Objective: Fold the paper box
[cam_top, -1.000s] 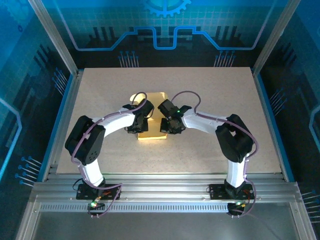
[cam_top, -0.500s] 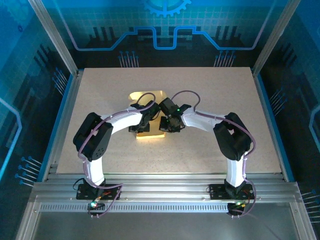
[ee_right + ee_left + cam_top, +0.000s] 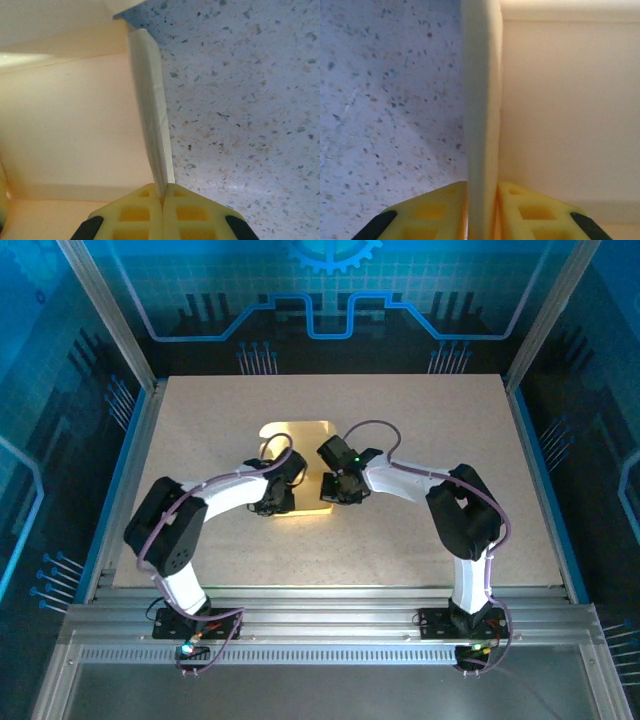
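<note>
The paper box (image 3: 303, 468) is pale yellow-tan card, standing open at the middle of the table with a rounded flap (image 3: 295, 432) lying flat behind it. My left gripper (image 3: 280, 502) straddles its left wall (image 3: 481, 100). The yellow fingers (image 3: 427, 212) sit slightly apart on either side, and the wall between them is not squeezed. My right gripper (image 3: 334, 494) is shut on the right wall (image 3: 150, 100), pinching it thin at the fingertips (image 3: 163, 187). The box's inside floor (image 3: 75, 125) shows bare in both wrist views (image 3: 560, 110).
The speckled tabletop (image 3: 420, 430) spreads open on all sides of the box. Aluminium frame posts (image 3: 105, 315) and blue panels wall the table, and a metal rail (image 3: 330, 615) runs along the near edge by the arm bases.
The rounded back flap still lies flat behind the box. The left arm's elbow swung in and back out to the left. The left jaws have loosened around the wall. The right gripper holds still.
</note>
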{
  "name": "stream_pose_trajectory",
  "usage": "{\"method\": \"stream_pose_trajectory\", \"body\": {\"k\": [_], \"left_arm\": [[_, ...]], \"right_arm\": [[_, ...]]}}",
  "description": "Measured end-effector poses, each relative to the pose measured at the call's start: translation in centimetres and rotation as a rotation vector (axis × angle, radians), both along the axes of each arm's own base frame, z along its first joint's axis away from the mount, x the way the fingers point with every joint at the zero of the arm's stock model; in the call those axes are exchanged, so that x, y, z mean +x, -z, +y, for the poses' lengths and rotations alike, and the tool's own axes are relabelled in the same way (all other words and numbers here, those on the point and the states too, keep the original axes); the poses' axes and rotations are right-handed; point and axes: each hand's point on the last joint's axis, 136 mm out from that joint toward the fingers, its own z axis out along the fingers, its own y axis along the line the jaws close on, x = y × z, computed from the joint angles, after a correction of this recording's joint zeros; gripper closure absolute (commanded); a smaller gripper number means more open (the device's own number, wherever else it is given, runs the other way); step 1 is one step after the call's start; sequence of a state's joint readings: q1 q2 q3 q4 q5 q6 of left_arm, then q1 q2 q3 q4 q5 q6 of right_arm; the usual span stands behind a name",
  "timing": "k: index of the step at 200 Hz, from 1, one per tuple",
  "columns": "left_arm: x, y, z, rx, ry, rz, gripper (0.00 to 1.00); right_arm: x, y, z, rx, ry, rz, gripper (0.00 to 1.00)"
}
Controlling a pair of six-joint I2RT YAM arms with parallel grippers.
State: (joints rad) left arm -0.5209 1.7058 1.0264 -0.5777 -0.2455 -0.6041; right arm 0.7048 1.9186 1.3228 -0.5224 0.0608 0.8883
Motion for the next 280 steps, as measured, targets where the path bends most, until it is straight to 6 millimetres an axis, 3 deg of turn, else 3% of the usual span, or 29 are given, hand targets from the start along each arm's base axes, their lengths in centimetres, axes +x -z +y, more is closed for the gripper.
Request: {"method": "stream_pose_trajectory", "body": {"k": [62,80,88,104,147,167,191,234,280], "left_arm": [[1.4,-5.5,-1.7,-0.226,-0.011,-0.134,0.56],[1.6,-6.2,-1.4,-0.240,-0.023,-0.149,0.45],[1.7,-6.3,-1.3,-0.247,-0.034,-0.154,0.35],[1.8,-6.2,-0.7,-0.258,-0.048,-0.170,0.31],[0.9,-5.0,1.2,-0.296,-0.091,-0.185,0.31],[1.4,-4.9,1.0,-0.367,-0.109,-0.194,0.37],[2.9,-4.4,0.1,-0.524,-0.124,-0.197,0.39],[4.8,-1.6,-2.3,-0.760,-0.153,-0.141,0.51],[5.8,-2.6,-4.3,-0.894,-0.117,-0.152,0.64]], "right_arm": [[1.1,0.0,-2.6,-0.091,0.023,-0.042,1.00],[1.1,0.0,-3.1,-0.117,0.021,-0.050,1.00],[1.1,0.0,-3.2,-0.128,0.018,-0.054,1.00],[1.1,-0.1,-3.7,-0.154,0.017,-0.060,1.00],[1.0,-0.2,-5.1,-0.227,-0.001,-0.071,1.00],[0.9,-0.2,-5.3,-0.241,-0.009,-0.071,1.00],[0.9,-0.2,-5.3,-0.245,-0.018,-0.071,1.00],[0.8,-0.2,-5.2,-0.245,-0.035,-0.070,1.00],[0.7,-0.2,-5.2,-0.241,-0.037,-0.066,1.00]]}}
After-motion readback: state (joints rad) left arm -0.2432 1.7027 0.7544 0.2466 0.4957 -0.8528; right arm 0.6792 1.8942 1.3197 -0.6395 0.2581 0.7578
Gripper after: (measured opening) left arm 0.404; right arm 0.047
